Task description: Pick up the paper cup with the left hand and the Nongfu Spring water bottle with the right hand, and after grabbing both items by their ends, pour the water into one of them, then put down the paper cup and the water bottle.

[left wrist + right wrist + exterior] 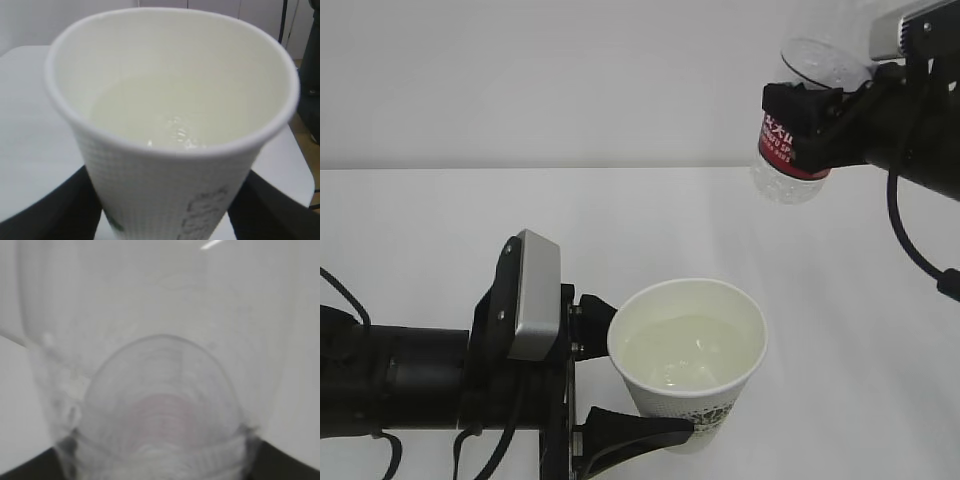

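On the left of the exterior view we see the left hand [620, 375], a black gripper on a black arm with a grey plate [535, 295], reaching in from the left edge above the white table [440, 220]. Its two fingers [630, 430] sit on either side of the paper cup [688, 360] and pinch its lower body, holding it upright. The cup is near the middle of the view, low in the picture, and the water [685, 350] fills a good part of it. In the left wrist view we look down into the same cup [170, 135]; the water [165, 110] is pale and clear, and a dark finger [50, 220] shows at each lower corner, against the cup's sides.

Up at the top right, the right hand [810, 125] grips the water bottle [792, 150] around its red label. The bottle is held well above the table, up and to the right of the cup and well apart from it. We cannot tell which end points down. The right wrist view shows the clear ribbed bottle [160, 390] filling the picture, blurred, with a dark fingertip at each lower corner.
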You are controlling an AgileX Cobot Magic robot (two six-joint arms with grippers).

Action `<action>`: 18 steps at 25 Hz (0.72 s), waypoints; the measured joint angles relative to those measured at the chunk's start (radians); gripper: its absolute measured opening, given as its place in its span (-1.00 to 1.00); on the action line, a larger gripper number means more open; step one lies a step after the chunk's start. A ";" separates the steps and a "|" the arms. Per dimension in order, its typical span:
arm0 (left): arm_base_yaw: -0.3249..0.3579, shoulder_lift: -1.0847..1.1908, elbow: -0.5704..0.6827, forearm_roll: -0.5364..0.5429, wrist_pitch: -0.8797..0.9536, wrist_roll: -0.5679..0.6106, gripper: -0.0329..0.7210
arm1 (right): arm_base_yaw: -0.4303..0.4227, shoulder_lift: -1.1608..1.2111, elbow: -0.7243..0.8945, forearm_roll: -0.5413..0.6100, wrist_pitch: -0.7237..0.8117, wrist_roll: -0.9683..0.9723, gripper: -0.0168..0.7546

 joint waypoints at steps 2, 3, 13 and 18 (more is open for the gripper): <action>0.000 0.000 0.000 0.000 0.000 0.000 0.51 | 0.000 0.000 0.000 0.033 0.002 -0.023 -0.01; 0.000 0.000 0.000 0.000 0.000 0.000 0.51 | 0.000 0.000 0.000 0.049 0.010 -0.039 -0.01; 0.000 0.000 0.000 0.000 0.000 0.000 0.51 | 0.000 0.000 0.000 0.251 0.109 -0.219 -0.01; 0.000 0.000 0.000 0.000 0.000 0.000 0.51 | 0.000 0.000 0.000 0.328 0.113 -0.264 -0.01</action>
